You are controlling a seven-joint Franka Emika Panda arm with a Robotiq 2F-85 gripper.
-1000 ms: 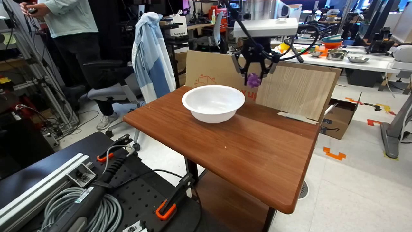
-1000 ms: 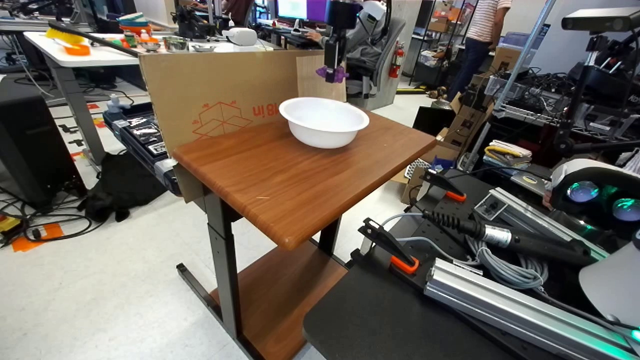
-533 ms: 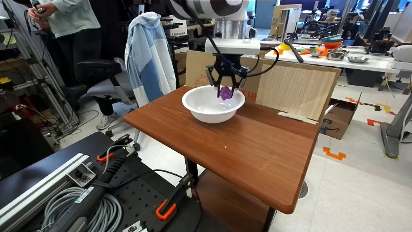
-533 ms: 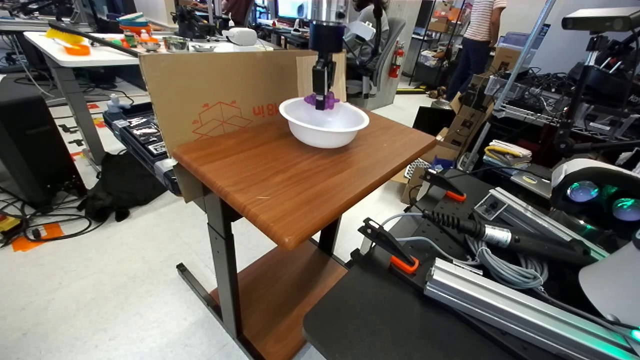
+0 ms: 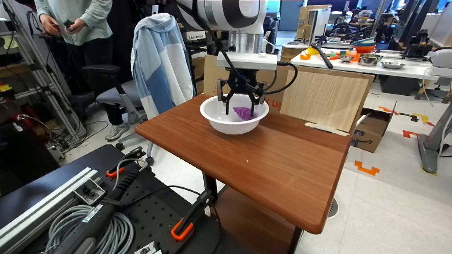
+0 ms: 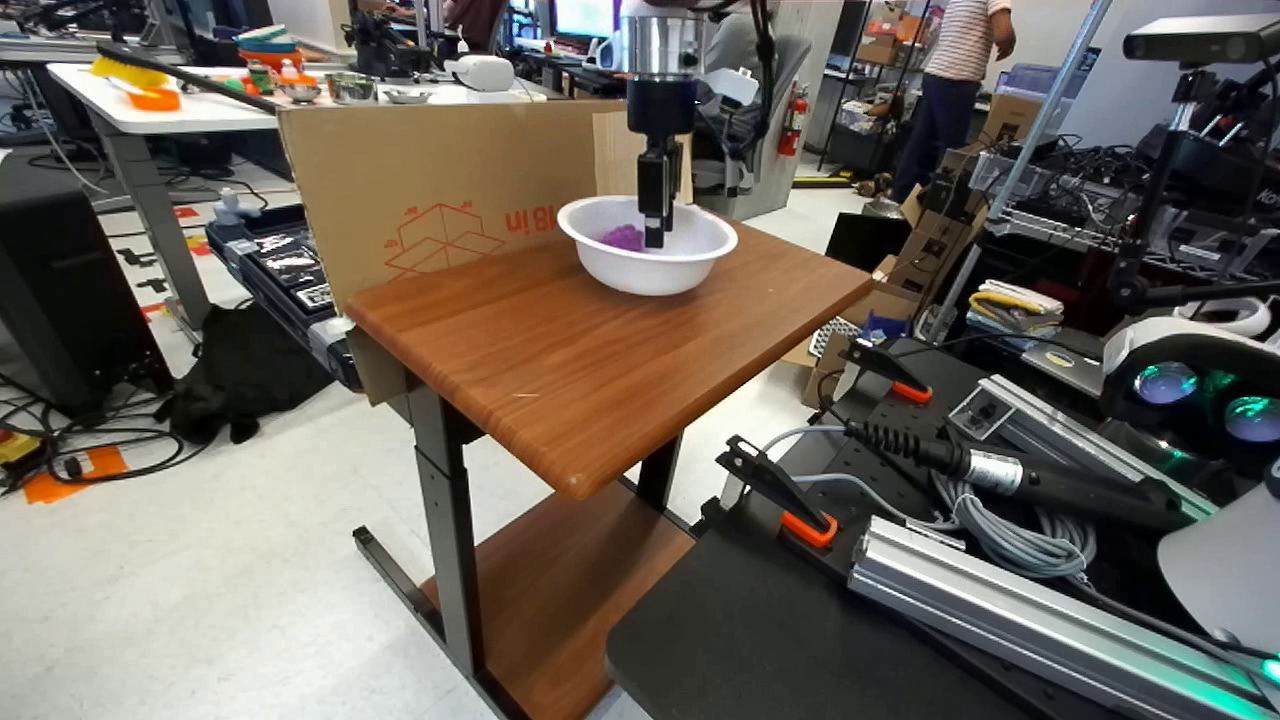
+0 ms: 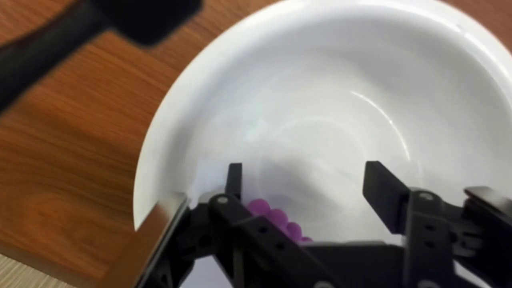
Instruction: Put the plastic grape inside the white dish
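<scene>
The arm (image 5: 247, 10) hangs from above, its wrist (image 5: 252, 60) nearly level, and the gripper (image 5: 240, 113) points straight down — two fingers (image 7: 386, 200) spread well apart, reaching about equally low in an exterior view.

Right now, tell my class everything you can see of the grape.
The grape is a purple, bumpy, plastic-looking cluster of small round beads. It lies inside the dish, off-centre, apparently against the sloping inner wall. The open gripper partly hides it in the wrist view; whether those two touch, I cannot tell.

The purple grape (image 5: 242, 113) is inside the white dish (image 5: 231, 128).
</scene>
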